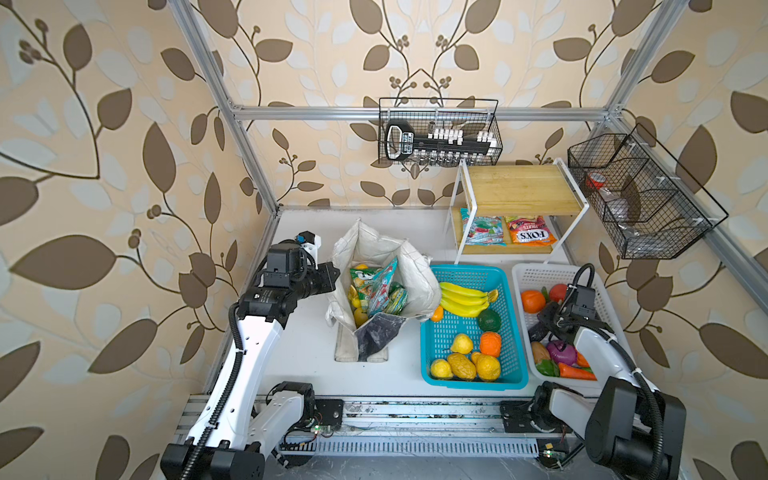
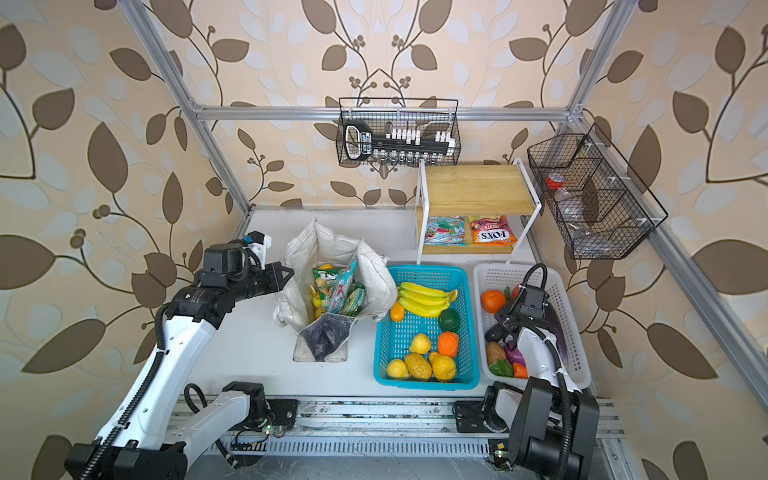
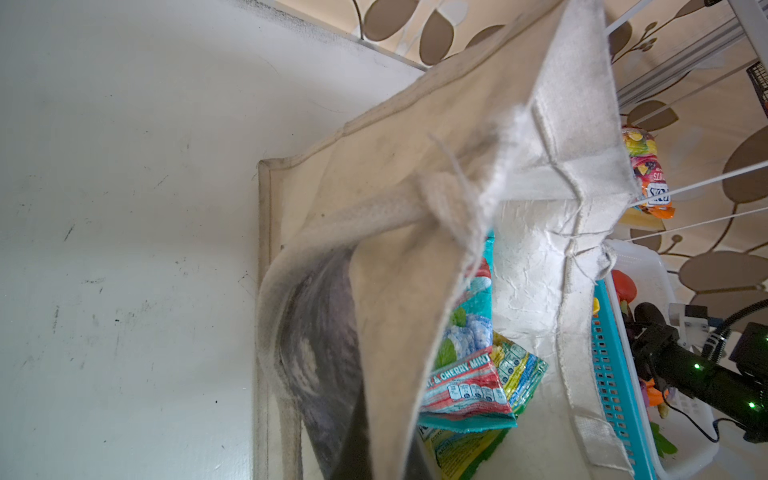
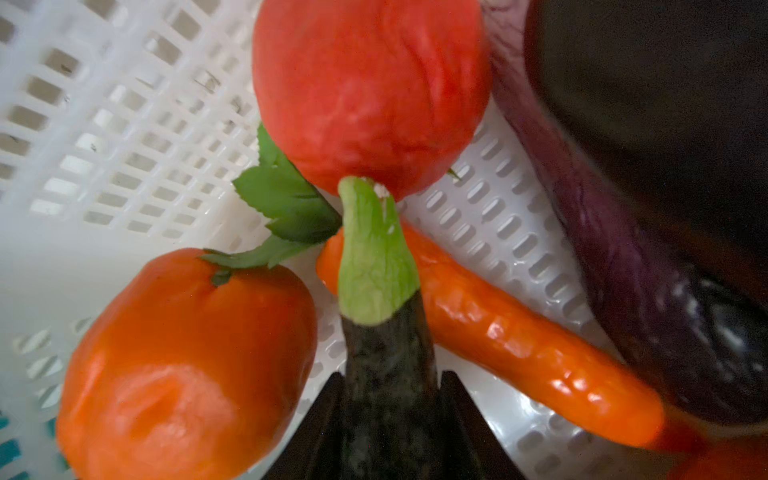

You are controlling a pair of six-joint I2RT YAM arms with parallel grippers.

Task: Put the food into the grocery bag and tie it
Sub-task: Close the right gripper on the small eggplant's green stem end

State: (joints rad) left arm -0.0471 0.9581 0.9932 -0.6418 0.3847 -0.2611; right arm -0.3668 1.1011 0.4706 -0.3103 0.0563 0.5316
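Observation:
The off-white grocery bag stands open at the table's middle, its dark marbled print folded outward at the front. Green, yellow and light blue snack packets and yellow fruit lie inside it. My left gripper is shut on the bag's left rim. A banana bunch and an orange lie in the blue basket. In the white basket, my right gripper is shut on a dark zucchini with a green stem. Beside it lies an orange carrot.
A red tomato and an orange one crowd the zucchini. A white rack at the back right holds two more packets. Black wire baskets hang on the frame. Both baskets stand close together, right of the bag.

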